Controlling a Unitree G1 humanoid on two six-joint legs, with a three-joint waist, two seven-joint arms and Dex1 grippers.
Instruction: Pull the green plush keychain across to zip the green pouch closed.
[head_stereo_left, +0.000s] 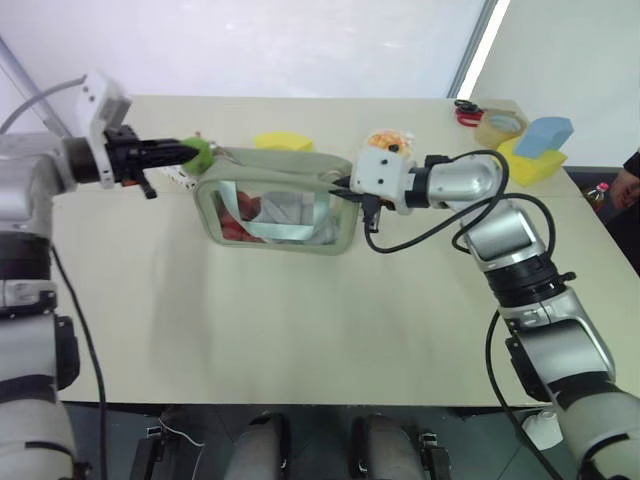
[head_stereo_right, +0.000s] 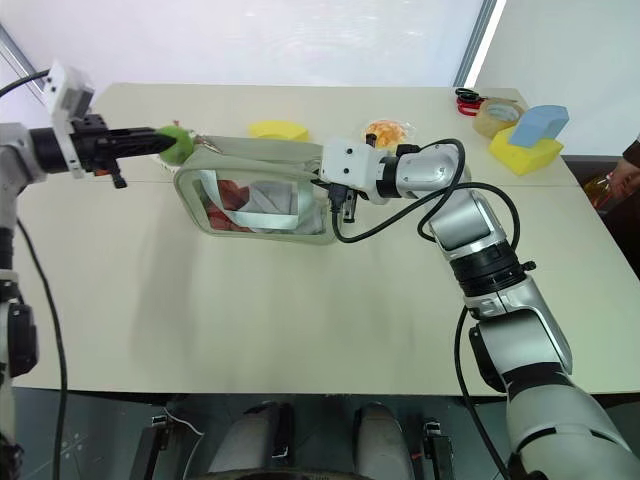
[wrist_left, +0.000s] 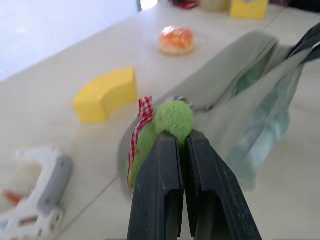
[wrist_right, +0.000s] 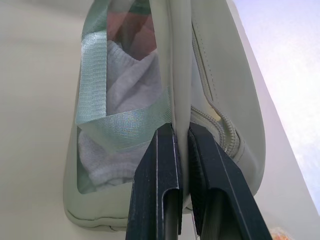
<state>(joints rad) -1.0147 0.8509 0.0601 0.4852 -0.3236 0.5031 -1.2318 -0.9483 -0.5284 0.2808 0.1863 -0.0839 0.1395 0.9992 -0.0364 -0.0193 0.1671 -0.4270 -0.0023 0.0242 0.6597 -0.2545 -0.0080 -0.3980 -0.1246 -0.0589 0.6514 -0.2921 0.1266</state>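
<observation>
The left gripper (head_stereo_left: 185, 152), at the upper left of the head view, is pinching the green plush keychain (head_stereo_left: 199, 153) between nearly closed jaws. The keychain is sitting at the upper left corner of the green pouch (head_stereo_left: 278, 203), which is standing upright in the upper middle of the table (head_stereo_left: 300, 330). The right gripper (head_stereo_left: 343, 187) is clamping the pouch's right edge, its fingers (wrist_right: 157, 185) squeezing the seam.
</observation>
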